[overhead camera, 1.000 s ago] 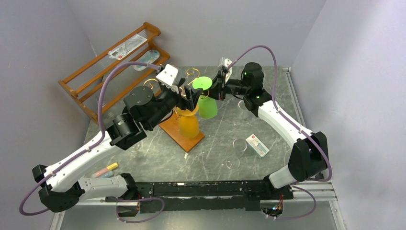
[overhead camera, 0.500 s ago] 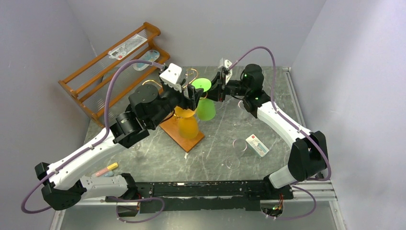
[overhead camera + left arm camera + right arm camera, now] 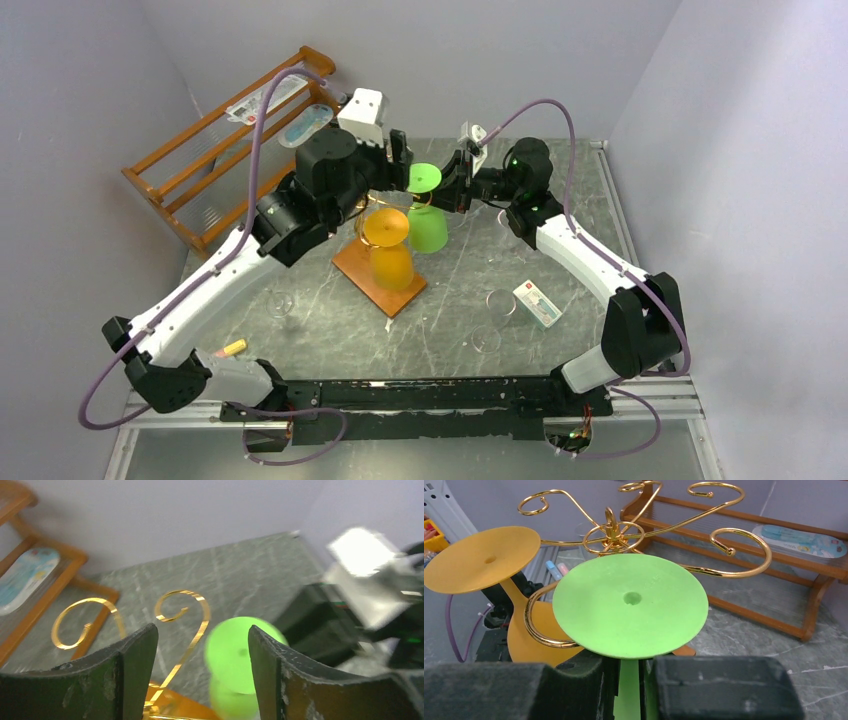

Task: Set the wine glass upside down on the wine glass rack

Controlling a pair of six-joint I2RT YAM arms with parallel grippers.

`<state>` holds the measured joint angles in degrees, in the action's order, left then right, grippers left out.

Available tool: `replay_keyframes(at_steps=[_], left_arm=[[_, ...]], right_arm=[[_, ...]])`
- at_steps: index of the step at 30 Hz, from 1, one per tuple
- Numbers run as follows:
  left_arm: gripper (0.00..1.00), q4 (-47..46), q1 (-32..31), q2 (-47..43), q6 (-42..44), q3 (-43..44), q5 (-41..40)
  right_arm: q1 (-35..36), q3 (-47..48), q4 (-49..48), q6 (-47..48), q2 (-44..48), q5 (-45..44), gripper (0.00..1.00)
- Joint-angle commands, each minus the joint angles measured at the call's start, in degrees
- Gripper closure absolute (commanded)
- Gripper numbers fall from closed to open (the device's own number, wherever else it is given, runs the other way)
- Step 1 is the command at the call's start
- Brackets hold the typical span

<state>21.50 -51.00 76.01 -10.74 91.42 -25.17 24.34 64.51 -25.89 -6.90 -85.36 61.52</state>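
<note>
Above the grey worktop (image 3: 460, 290), the right claw (image 3: 629, 667) gripped the green wine glass (image 3: 649, 615), seemingly light, slick plastic, by its stem; the left claw (image 3: 200, 650) gaped empty.

Centre frame is crowded: the gold wire rack with curled scroll arms on an orange-brown wooden base (image 3: 375, 278) carries an upturned orange plastic glass (image 3: 391, 255), with the green plastic wine glass (image 3: 431, 226) just right of it. The black left gripper (image 3: 399, 163), jaws spread, blocks the rack from the upper left. The black right gripper (image 3: 449, 190), clamped on the green stem, blocks it from the right. In the right wrist view, bare scrolls (image 3: 731, 540) stand free at upper right. The stepped wooden slatted shelf (image 3: 215, 150) fills the upper left corner. The grey marble table (image 3: 440, 300) lies open across the lower middle, dotted with clear glasses (image 3: 485, 340) and a small white box (image 3: 537, 303).
</note>
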Motion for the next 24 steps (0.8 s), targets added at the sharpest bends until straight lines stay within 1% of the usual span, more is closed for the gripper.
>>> replay_keyframes(at_steps=[1, 3, 6, 10, 12, 13, 15, 17, 21, 24], left_arm=[[0.27, 7.8, 7.5, 0.0, -2.8, 0.0, 3.6], [0.27, 8.3, 10.4, -0.7, -2.9, -1.2, 6.4], [0.27, 8.0, 12.3, -2.5, -1.6, -3.7, 11.2], [0.34, 7.8, 13.1, -3.9, -0.2, -5.9, 17.4], [0.41, 8.9, 13.3, -3.8, 0.2, -6.0, 17.5], [0.47, 9.3, 13.2, -3.8, 0.6, -6.1, 17.1], [0.52, 10.0, 13.5, -4.2, 1.3, -6.2, 16.3], [0.53, 10.4, 13.5, -4.6, 1.8, -6.3, 16.1], [0.51, 11.6, 13.6, -5.5, 2.8, -6.9, 15.5], [0.54, 11.8, 13.7, -5.9, 3.1, -7.9, 15.4]], right_arm=[[0.5, -0.5, -1.3, 0.2, 0.0, 1.0, 1.0], [0.5, -0.6, -0.8, 0.7, 0.1, 0.9, 1.0], [0.5, -0.7, -0.7, 0.9, -0.1, 0.8, 1.0], [0.4, -1.5, -3.0, 0.1, -0.1, 2.0, 1.0], [0.0, -2.9, -6.6, -2.0, 0.1, 2.2, 1.0], [-0.1, -3.1, -7.5, -2.5, 0.1, 2.2, 1.0], [-0.3, -3.0, -7.7, -3.1, -0.3, 2.4, 1.0], [-0.4, -2.5, -7.7, -3.4, -0.7, 2.5, 1.0], [-0.5, -2.0, -8.1, -4.1, -1.5, 2.8, 1.0], [-0.6, -1.9, -8.8, -4.7, -1.7, 3.2, 1.0]])
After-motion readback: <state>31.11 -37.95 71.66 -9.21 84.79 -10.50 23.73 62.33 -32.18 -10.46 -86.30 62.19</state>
